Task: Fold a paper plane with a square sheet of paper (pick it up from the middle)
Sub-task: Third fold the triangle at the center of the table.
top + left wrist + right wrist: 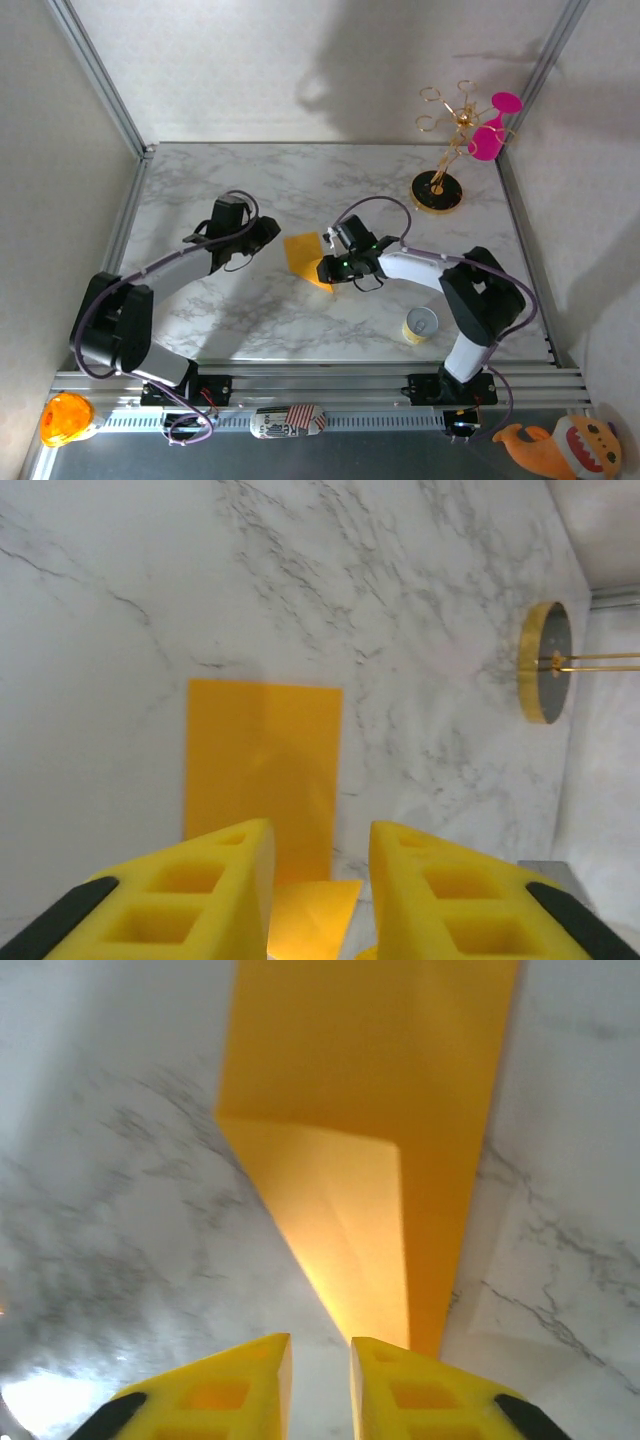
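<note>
White marble-patterned tabletop (400,190) carries our thin yellow-orange square sheet of paper (303,256) at its middle. One corner is folded in, and the long axis runs far-left to near-right. Our right gripper (320,1345) sits at the paper's near-right tip, fingers a narrow gap apart, holding nothing. Our left gripper (320,845), fingers spread and empty, hovers off its left end. We judge the right nearer.
</note>
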